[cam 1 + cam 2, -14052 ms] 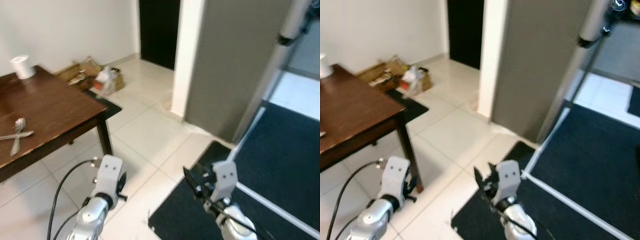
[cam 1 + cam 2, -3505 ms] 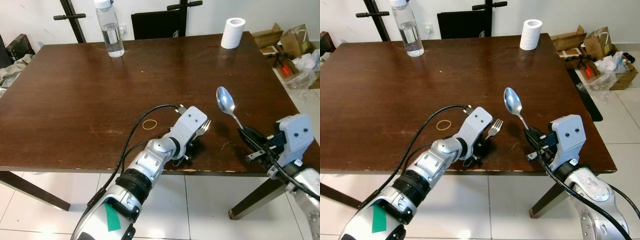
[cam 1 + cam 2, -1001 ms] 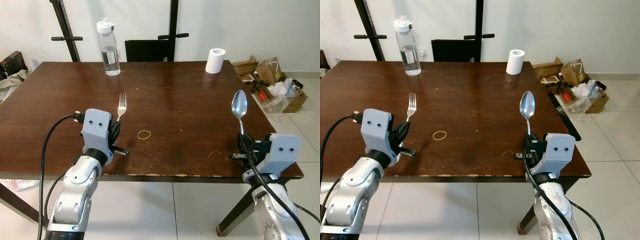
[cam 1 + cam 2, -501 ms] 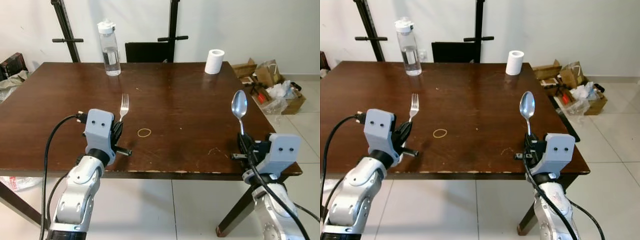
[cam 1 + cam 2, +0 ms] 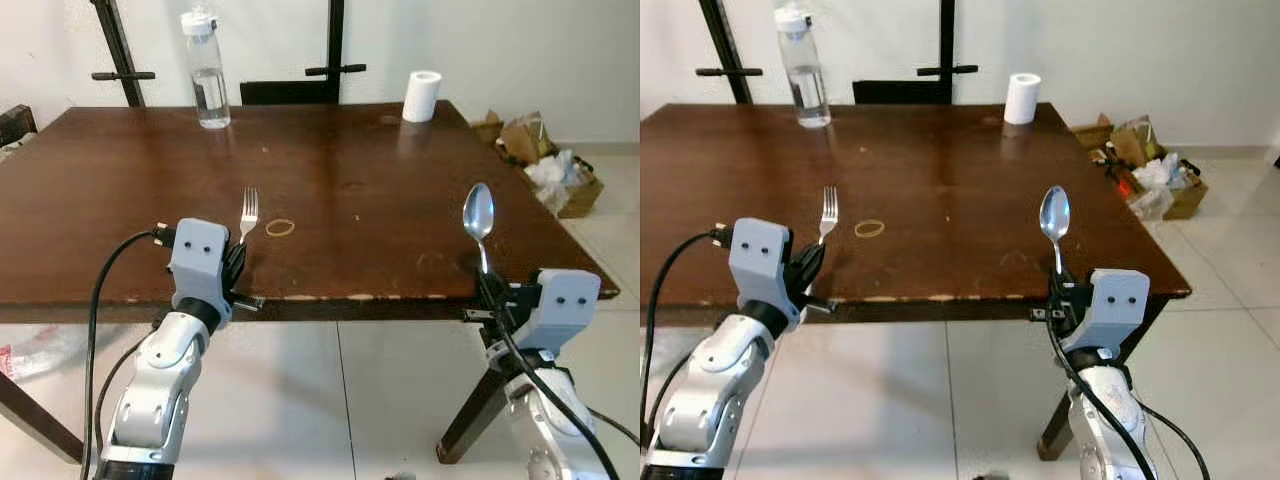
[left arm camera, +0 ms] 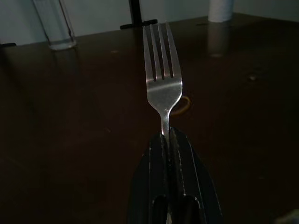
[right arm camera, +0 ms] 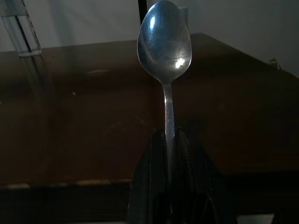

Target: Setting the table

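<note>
With the fork [image 5: 248,208] clamped upright in the left fingers [image 6: 169,140] at lower left and the spoon [image 5: 479,222] in the right fingers [image 7: 169,140] at lower right, only the right gripper at the tabletop's edge, the spoon could be dropped off it if released here.

Since 1 s ago: view backed off, table [image 5: 350,170] edge now further up frame. Left gripper w/ fork [image 5: 247,212] now over table, right w/ spoon [image 5: 479,222] at front edge.
</note>
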Controlling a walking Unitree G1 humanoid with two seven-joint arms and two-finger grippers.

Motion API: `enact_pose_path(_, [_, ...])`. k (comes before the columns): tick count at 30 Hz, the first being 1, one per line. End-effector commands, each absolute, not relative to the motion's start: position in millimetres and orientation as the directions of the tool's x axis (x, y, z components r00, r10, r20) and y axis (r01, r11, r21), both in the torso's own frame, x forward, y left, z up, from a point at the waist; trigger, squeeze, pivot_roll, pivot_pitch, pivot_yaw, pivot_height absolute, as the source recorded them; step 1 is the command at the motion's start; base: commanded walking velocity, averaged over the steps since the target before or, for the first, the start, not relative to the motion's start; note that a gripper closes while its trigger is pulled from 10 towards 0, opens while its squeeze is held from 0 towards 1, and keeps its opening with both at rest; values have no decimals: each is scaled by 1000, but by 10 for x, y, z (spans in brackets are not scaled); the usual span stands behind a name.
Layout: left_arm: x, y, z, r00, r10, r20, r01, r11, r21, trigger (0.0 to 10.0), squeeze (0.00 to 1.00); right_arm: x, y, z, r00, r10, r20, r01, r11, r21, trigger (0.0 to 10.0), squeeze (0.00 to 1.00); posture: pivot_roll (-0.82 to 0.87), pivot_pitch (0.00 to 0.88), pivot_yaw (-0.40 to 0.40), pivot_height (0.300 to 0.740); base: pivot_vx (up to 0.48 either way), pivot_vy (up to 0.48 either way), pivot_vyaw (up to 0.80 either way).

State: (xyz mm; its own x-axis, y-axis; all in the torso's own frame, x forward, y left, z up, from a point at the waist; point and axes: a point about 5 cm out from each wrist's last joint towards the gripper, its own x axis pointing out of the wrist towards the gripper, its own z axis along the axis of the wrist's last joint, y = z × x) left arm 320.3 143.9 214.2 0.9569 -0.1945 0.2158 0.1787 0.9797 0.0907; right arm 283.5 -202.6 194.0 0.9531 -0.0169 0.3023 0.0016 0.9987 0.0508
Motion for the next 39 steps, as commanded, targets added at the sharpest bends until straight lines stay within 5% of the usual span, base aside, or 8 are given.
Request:
enact_pose_path(1, [3207, 1454, 2106, 962, -192, 197, 177, 980, 88, 10000, 0, 2822, -2050, 1946, 949, -19, 315, 3, 999, 50, 10000, 0, -12, 108, 104, 617, 0, 0, 0])
enact_pose_path(11, [3208, 1455, 2107, 961, -192, 197, 178, 980, 91, 10000, 0, 2815, -2041, 1964, 943, -11, 333, -10, 998, 63, 10000, 0, -9, 109, 105, 622, 0, 0, 0])
enact_pose_path(39, [3210, 1443, 2088, 963, -192, 191, 178, 980, 91, 10000, 0, 2821, -2102, 1989, 938, -38, 344, 21, 998, 53, 10000, 0, -14, 108, 102, 727, 0, 0, 0])
